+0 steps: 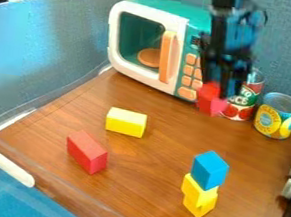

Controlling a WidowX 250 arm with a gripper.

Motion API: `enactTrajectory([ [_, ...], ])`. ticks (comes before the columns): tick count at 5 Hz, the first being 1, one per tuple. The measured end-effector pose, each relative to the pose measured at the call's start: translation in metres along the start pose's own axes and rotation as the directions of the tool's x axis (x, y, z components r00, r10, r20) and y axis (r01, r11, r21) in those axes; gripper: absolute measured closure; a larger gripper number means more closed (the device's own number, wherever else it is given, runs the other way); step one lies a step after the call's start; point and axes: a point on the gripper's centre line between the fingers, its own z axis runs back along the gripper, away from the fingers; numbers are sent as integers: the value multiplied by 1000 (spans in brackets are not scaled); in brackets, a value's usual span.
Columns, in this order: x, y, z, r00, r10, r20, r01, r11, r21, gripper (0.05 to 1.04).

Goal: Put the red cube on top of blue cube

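Yellow blocks (198, 195) stacked, blue cube (209, 170) on top, well forward of toy microwave (178, 8).
Gripper (222, 88) has jaws closed on red cube (208, 97), just beside microwave's button side.

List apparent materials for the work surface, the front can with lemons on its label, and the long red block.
Work surface: likely wood or laminate, satin; visible grain.
Can: probably metal, paper label; shiny grey rim.
Long red block: painted wood or plastic, matte; even colour.
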Motion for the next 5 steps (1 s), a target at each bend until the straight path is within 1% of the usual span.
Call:
enactTrajectory([
  [1,-12,-10,32,999,-40,20,40,999,-20,525],
  [2,-24,-23,56,994,-86,62,87,996,-13,525],
  [3,-29,-31,56,991,-134,28,136,990,-49,525],
  [4,-12,-44,32,972,-225,-69,219,971,-94,525],
  [5,1,-58,15,950,-286,-124,271,955,-122,525],
])
